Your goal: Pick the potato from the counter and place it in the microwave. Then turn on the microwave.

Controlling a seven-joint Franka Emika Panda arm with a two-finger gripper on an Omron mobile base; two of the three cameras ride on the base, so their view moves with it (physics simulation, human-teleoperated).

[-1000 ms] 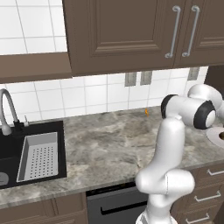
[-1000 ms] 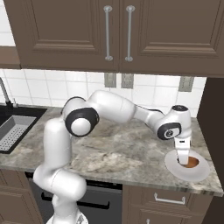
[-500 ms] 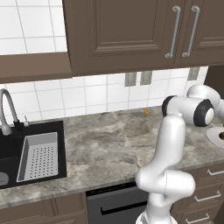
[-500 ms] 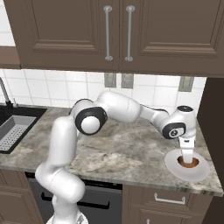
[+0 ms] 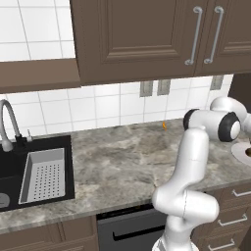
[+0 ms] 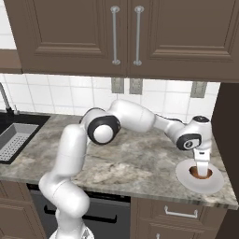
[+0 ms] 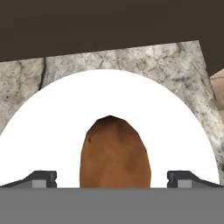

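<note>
Brown potato (image 7: pixel 114 153) sits on a white plate (image 7: pixel 52 131), low centre of the hand frame, between the tool's (image 7: pixel 112 178) wide-open tips. Risk, I'd say: round potato rolls or the plate skids if the tips close off-centre. Right base frame, left to right: sink (image 6: pixel 14 135) far left, bench (image 6: pixel 135 161), plate near the right edge. Nothing blocks the grab.

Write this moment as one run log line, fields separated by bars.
phase: reach for potato | gripper: open, astride potato | potato: on white plate, counter | microwave: pending
</note>
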